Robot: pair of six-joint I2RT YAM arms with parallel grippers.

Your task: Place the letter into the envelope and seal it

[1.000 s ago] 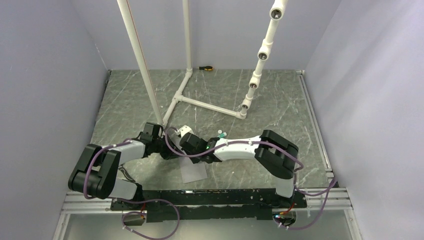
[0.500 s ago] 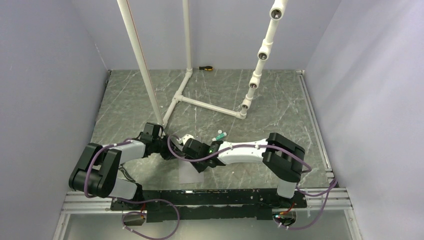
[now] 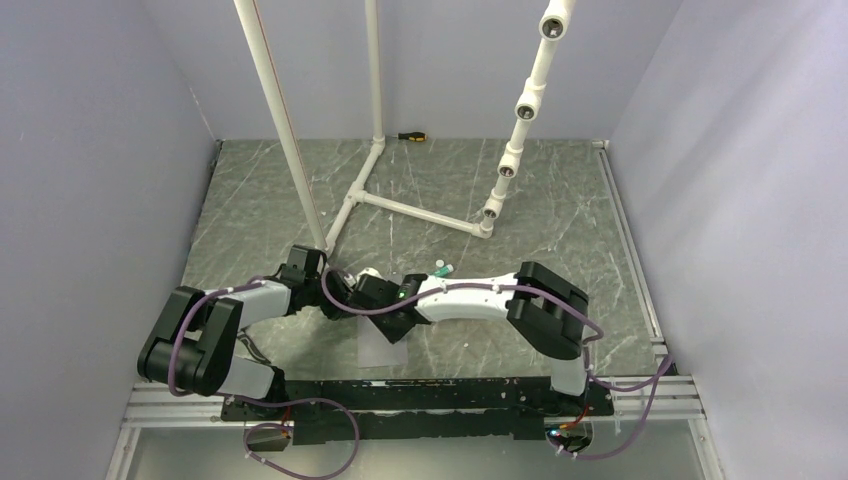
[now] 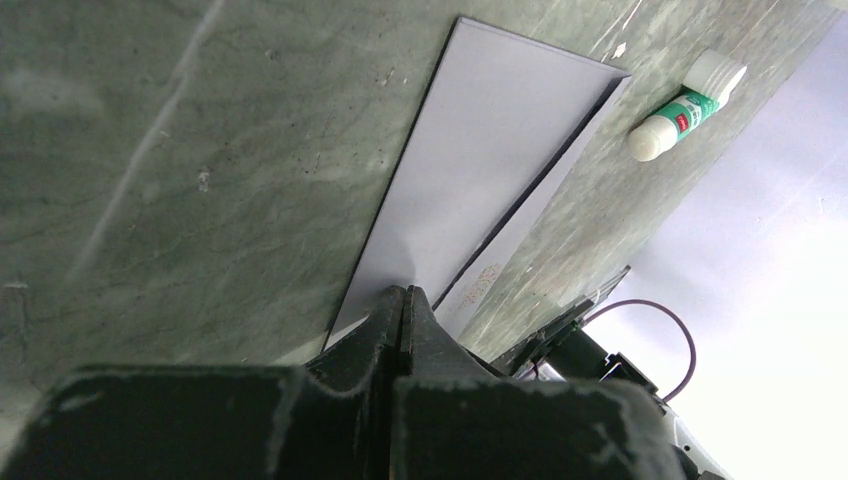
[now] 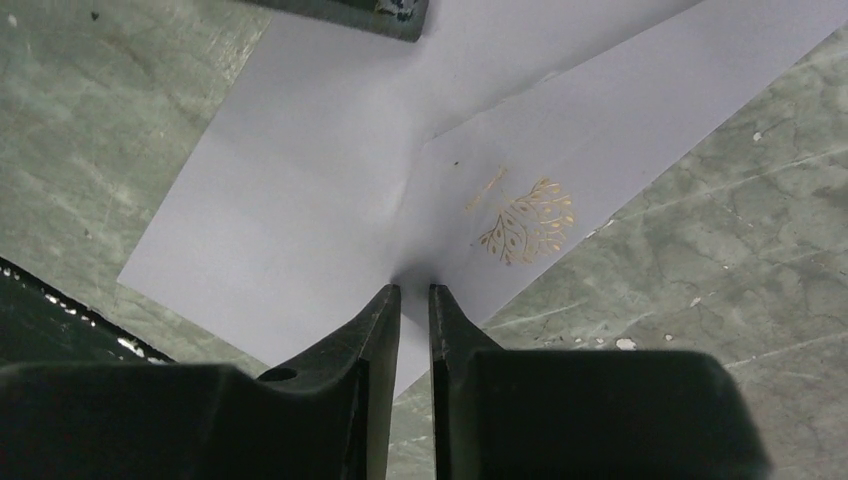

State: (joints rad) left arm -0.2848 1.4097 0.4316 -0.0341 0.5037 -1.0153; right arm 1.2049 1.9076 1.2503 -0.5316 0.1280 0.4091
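The only print on the envelope (image 5: 300, 200) is a small gold emblem (image 5: 525, 225), a twig with leaves, with a short line of small gold lettering beside it. The glue stick (image 4: 683, 108) has a green label with a small red mark, but its words are too small to read.

The top view shows the whole scene. The envelope lies flat on the grey marble-patterned table (image 3: 560, 210), near the front edge, with both arms meeting over it. Further back there is a white pipe frame (image 3: 415, 210) and a screwdriver (image 3: 410, 135) by the far wall. From above the gripper tips are hidden under the wrists. The gold emblem shows clearly only in the right wrist view. The left wrist view shows the glue stick lying on the table just beyond the far corner of the envelope, not touching it.

The left arm reaches forward and to the right, low over the table. The left gripper (image 4: 405, 297) has its fingers pressed fully together, with the tips on the near part of the envelope. The right arm is bent and stretches to the left across the table. The right gripper (image 5: 415, 295) has its fingers almost together with a thin gap, tips down on the paper beside the emblem, where a crease runs into the gap. Whether paper is pinched there, I cannot tell.
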